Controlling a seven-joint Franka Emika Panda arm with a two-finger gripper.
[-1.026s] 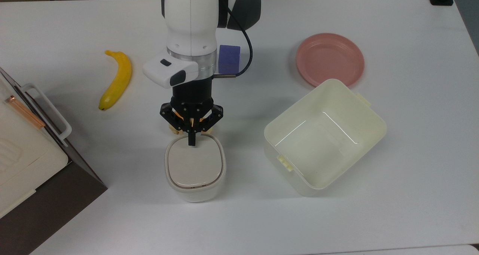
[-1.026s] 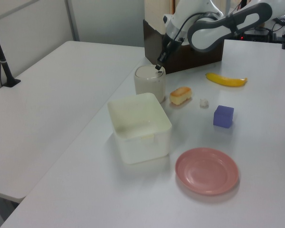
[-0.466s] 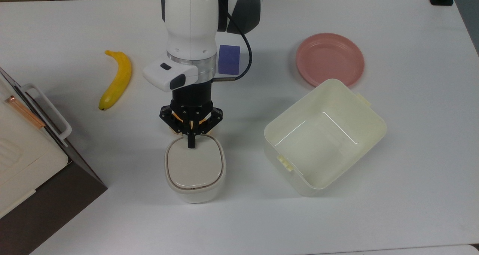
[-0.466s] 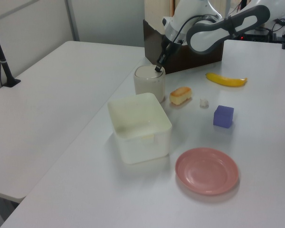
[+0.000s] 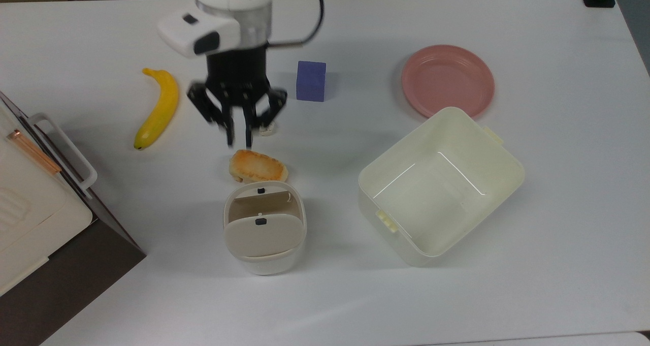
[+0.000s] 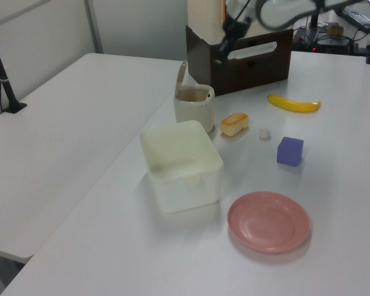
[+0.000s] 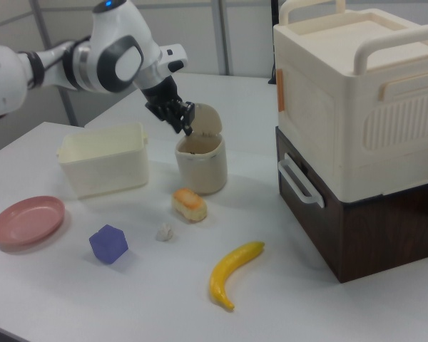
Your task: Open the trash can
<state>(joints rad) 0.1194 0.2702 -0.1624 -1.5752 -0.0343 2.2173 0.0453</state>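
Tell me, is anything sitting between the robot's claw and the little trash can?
Yes. In the top view a piece of bread lies on the table between the gripper and the trash can, close to the can's rim. The gripper hangs above the table, and the can's lid already stands up open.

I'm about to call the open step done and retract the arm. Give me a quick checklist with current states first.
1. Trash can lid raised, interior showing: ok.
2. Trash can upright on the table: ok.
3. Gripper clear of the lid, above the table past the bread: ok.
4. Fingers empty: ok.
5. Lid latched fully open: cannot tell.
6. Banana and purple block lie apart from the gripper: ok.
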